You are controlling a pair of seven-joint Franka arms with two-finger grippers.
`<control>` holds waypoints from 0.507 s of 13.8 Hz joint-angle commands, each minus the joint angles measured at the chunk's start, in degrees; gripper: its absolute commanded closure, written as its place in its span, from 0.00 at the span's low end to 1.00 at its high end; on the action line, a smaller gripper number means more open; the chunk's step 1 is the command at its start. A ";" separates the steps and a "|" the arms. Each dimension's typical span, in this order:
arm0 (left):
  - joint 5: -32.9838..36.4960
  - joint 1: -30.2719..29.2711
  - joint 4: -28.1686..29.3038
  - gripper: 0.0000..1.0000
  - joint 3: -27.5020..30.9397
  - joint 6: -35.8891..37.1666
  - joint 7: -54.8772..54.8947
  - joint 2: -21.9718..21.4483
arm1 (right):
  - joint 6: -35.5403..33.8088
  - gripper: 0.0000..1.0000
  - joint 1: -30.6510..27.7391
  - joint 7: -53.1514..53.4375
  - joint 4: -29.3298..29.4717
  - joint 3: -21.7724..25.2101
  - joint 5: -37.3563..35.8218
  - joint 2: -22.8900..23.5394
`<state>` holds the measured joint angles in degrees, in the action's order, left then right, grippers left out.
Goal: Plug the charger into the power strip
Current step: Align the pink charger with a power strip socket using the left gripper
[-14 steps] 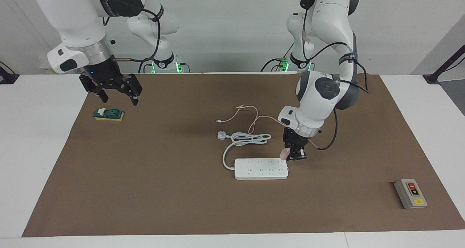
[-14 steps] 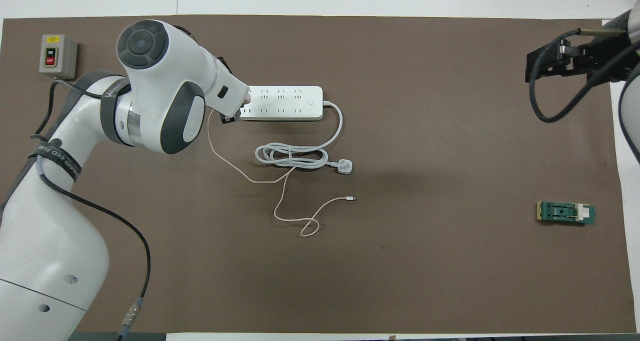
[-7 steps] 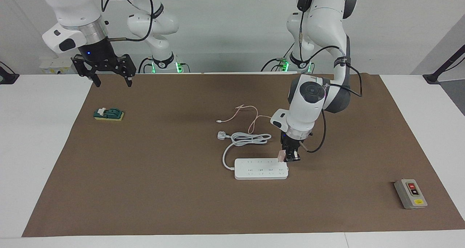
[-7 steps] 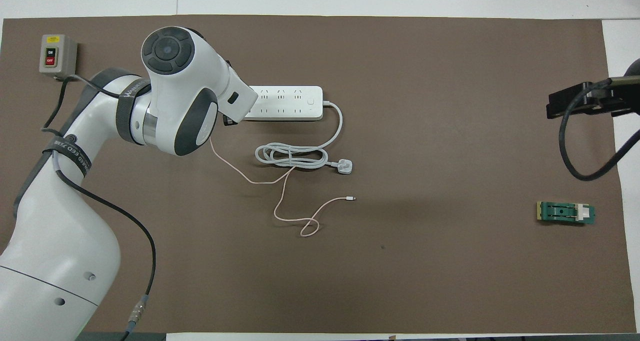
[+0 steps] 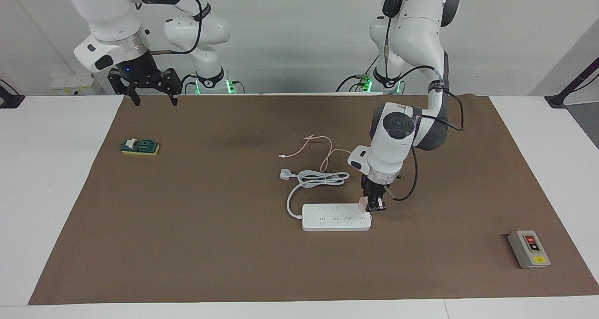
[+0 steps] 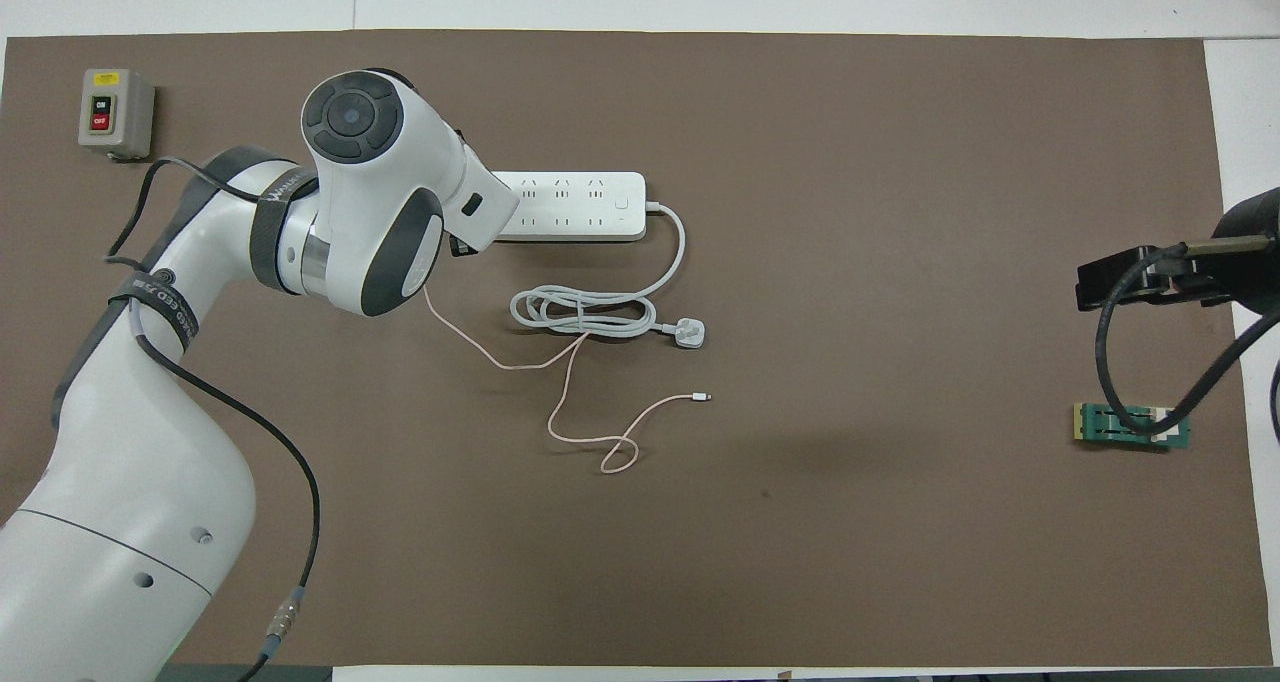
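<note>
While the left end effector grips the charger over the power strip, the right end effector waits with fingers spread.

power strip: flat on brown mat, end toward left arm hidden under left arm's wrist | pink cable: loops nearer robots than strip | grey button box: far corner, left arm's end | green block: right arm's end

Left arm bent steeply downward, its hand pointing at the table with fingers clamped on the charger. Right arm waits raised, its hand spread wide above the table's right-arm end.
</note>
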<state>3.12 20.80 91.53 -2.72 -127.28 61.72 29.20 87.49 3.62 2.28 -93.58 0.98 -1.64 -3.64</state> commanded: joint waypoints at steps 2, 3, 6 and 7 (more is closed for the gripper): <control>1.45 0.74 3.03 1.00 0.43 -3.58 -2.83 -0.28 | 0.06 0.00 -1.42 -2.19 -1.95 -0.54 -0.99 -1.46; 1.45 0.74 3.13 1.00 0.43 -3.67 -2.92 -0.28 | -0.21 0.00 -1.42 -2.11 -1.78 -0.54 -0.99 -1.46; 1.45 0.91 3.21 1.00 0.35 -3.41 -2.92 -0.37 | -0.04 0.00 -1.51 -2.02 -1.08 -0.54 -1.08 -1.02; 1.45 0.91 3.22 1.00 0.43 -2.98 -2.92 -0.45 | 0.14 0.00 -1.51 -1.76 -1.07 -0.54 -1.08 -1.02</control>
<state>3.23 20.92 92.39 -2.79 -129.01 60.44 29.21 87.44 3.26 1.99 -93.87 1.09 -1.68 -3.70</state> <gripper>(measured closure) 0.683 0.000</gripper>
